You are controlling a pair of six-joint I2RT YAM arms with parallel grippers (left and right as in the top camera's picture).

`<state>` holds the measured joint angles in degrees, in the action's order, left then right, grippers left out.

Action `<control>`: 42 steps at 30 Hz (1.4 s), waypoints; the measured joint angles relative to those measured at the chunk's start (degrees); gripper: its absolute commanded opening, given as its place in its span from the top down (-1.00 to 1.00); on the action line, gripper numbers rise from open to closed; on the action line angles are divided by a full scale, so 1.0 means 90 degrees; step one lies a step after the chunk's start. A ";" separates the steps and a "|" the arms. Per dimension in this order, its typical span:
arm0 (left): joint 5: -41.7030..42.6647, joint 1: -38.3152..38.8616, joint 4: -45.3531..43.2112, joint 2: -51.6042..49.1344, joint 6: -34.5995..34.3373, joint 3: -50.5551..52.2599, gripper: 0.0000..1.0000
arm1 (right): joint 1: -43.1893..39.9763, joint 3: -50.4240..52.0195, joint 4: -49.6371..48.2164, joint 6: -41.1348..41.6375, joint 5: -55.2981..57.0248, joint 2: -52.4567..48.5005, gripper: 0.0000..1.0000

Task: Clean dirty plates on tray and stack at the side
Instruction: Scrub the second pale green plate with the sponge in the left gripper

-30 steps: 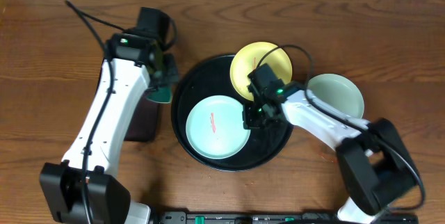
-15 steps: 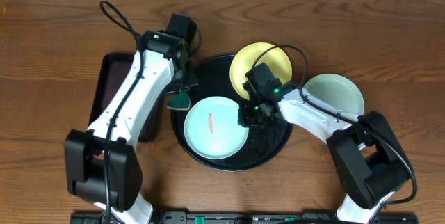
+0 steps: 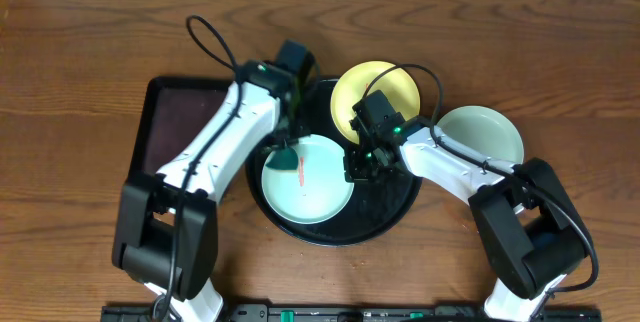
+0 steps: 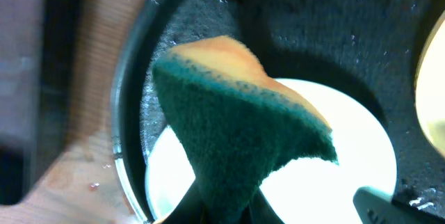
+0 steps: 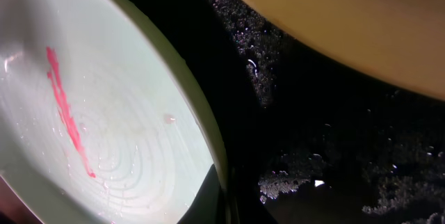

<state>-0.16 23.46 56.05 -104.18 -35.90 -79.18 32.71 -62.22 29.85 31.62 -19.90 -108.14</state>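
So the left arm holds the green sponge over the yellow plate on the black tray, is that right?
No: the sponge is over the mint plate with the red smear, not the yellow plate, as the overhead view shows. The rest holds.

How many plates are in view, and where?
3. A smeared mint plate lies in the black tray, a yellow plate overlaps the tray's far rim, and a second mint plate sits on the table right of it.

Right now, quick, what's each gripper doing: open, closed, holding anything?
Left gripper: closed on the sponge.
Right gripper: closed, seemingly pinching the rim of the mint plate.
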 measured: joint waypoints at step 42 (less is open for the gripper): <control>0.0228 0.0488 -0.2620 -0.0002 0.0656 0.1746 0.85 | -0.0002 -0.0010 -0.0056 0.0090 0.0061 -0.0002 0.95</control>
<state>1.89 27.86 32.47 -104.20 -30.00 -63.46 32.69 -62.30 29.34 32.42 -19.35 -108.16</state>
